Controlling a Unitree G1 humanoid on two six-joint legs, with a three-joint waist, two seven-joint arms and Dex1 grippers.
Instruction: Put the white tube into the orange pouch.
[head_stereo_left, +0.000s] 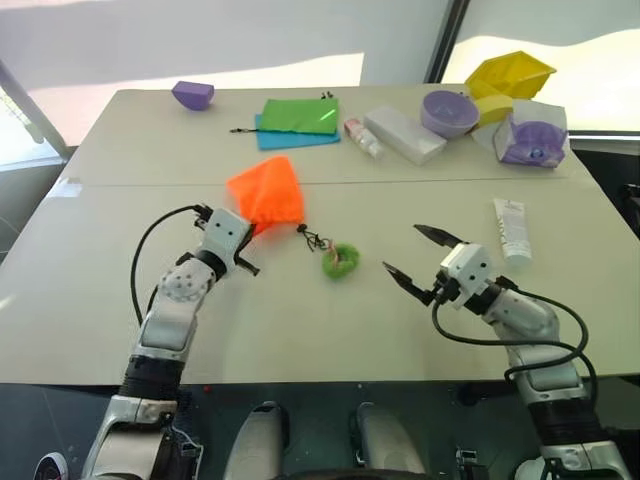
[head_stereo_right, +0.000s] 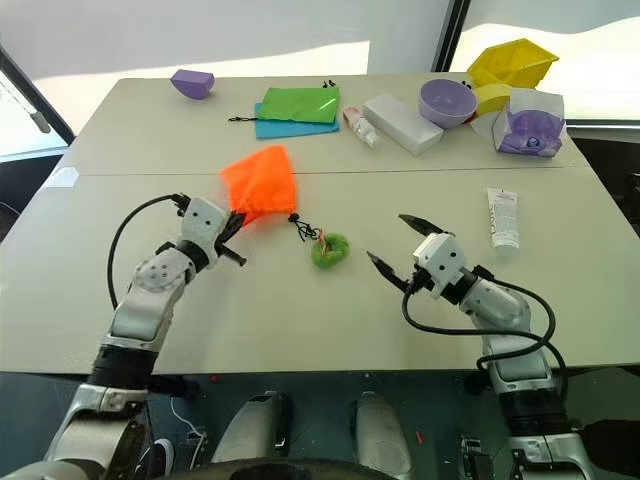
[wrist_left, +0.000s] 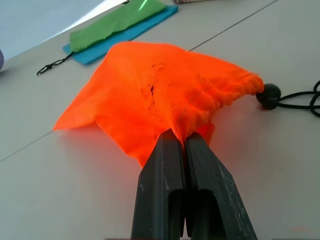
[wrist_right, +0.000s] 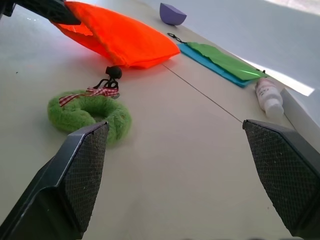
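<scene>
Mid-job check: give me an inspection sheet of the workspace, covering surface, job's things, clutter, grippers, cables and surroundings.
Surface: pale table, a seam running across it.
Job's things: orange pouch lies near the table's middle, its dark cord trailing to a green fuzzy ring; white tube lies flat at the robot's right, apart from the pouch.
Clutter: green pouch on blue pouch, small bottle, white box, purple bowl, yellow bin, purple packet, purple block.
Grippers: left gripper shut on the pouch's edge; right gripper open, holding nothing.
Cables: black cables loop along both forearms.
Surroundings: bright windows behind the table.
</scene>
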